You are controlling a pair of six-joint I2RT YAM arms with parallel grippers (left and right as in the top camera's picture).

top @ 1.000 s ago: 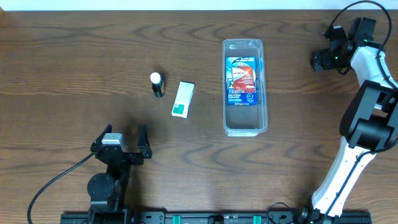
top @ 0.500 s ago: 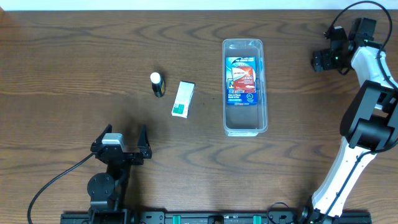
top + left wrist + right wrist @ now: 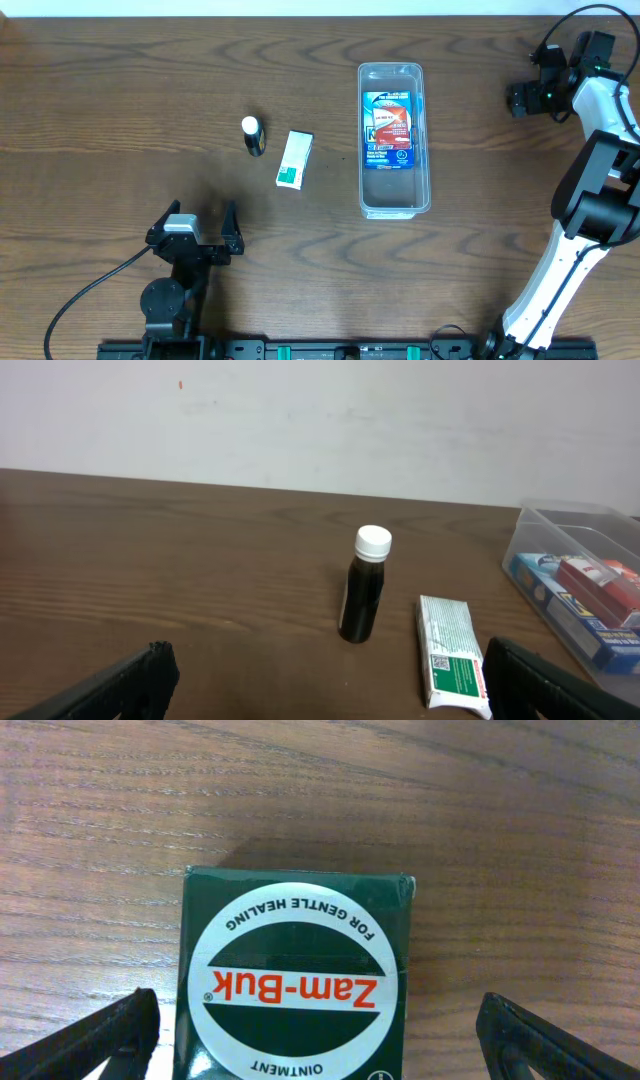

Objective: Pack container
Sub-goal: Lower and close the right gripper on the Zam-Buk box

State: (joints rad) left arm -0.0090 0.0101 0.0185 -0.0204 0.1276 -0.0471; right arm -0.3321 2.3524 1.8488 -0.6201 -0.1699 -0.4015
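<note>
The clear container (image 3: pixel 392 71) lies lengthwise mid-table, with a red box (image 3: pixel 389 130) on top of a blue box inside it; all also show in the left wrist view, the container (image 3: pixel 548 525) and the boxes (image 3: pixel 585 592). My right gripper (image 3: pixel 522 98) is at the far right. In the right wrist view it is open (image 3: pixel 315 1030), its fingers either side of a dark green Zam-Buk ointment box (image 3: pixel 295 955) lying on the table, with a wide gap on the right side. My left gripper (image 3: pixel 195 220) is open and empty near the front left (image 3: pixel 325 690).
A small dark bottle with a white cap (image 3: pixel 252 135) stands left of the container, with a white and green box (image 3: pixel 294 160) lying beside it. Both show ahead of my left gripper, the bottle (image 3: pixel 364 585) and the box (image 3: pixel 452 665). The table's far edge meets a white wall.
My right arm has shifted slightly to the right. The left arm and the objects have not moved.
</note>
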